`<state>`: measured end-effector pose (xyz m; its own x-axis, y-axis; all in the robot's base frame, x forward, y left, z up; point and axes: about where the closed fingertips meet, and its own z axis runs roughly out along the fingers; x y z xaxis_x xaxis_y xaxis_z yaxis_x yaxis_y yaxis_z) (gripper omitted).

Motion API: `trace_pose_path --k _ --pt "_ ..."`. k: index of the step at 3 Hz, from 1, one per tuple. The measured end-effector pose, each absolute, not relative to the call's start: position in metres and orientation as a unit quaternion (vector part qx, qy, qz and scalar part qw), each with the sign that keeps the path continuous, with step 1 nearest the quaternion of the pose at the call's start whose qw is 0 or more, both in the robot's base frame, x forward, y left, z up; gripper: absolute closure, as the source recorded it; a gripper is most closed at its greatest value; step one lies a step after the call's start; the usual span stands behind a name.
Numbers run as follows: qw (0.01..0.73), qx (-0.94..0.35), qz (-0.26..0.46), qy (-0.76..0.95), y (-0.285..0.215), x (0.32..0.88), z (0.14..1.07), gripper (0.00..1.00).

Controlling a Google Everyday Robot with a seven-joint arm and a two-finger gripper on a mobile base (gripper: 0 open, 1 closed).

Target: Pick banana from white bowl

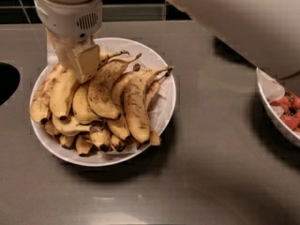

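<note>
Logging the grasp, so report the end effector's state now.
End effector: at the upper-left of the yellow bananas in the wide white bowl; open or closed cannot be told.

The white-and-beige gripper (77, 64), low over the upper left of the wide, shallow white bowl (158, 60), is covering the stem ends of the leftmost yellow bananas (63, 93). The right edge is cutting off a smaller white bowl of red pieces (274, 116); the left edge, a dark round opening (6, 81).
</note>
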<state>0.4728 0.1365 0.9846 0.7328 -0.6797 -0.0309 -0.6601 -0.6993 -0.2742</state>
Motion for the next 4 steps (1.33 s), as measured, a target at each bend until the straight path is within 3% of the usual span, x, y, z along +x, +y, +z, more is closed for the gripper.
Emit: trace_pose_path --k 1,2,4 --pt "0.129 -0.922 -0.031 0.363 0.1357 0.4733 0.9812 0.73" --pt "0.129 -0.922 -0.031 0.363 0.1357 0.4733 0.9825 0.95" --pt "0.148 -0.92 -0.032 0.361 0.1352 0.4749 0.9892 1.0"
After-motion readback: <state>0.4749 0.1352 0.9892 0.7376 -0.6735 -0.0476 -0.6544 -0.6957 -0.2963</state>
